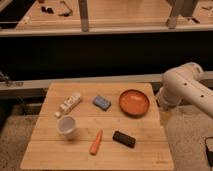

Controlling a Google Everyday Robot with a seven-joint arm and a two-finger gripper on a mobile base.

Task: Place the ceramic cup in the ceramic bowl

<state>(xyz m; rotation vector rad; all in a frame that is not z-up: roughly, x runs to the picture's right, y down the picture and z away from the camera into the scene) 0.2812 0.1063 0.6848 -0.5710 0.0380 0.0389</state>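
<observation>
Left of the claw [164,116], a wooden counter [50,150]. Above the claw, a white arm [187,87], bent past the counter's right edge. Hangs just off that edge; open or closed, cannot tell. Nearest on the left, the orange bowl [134,102]. Far to the left and nearer the camera, the white cup [67,126], upright, well apart from the bowl. In between: bottle [70,103], carrot [96,142], black block [124,139], blue sponge [102,102].

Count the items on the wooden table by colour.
White: 2, cup and tube bottle
Orange: 2, bowl and carrot
Blue: 1, sponge
Black: 1, flat block
Total: 6
Gripper hangs off the right edge of the table, beside the bowl.
</observation>
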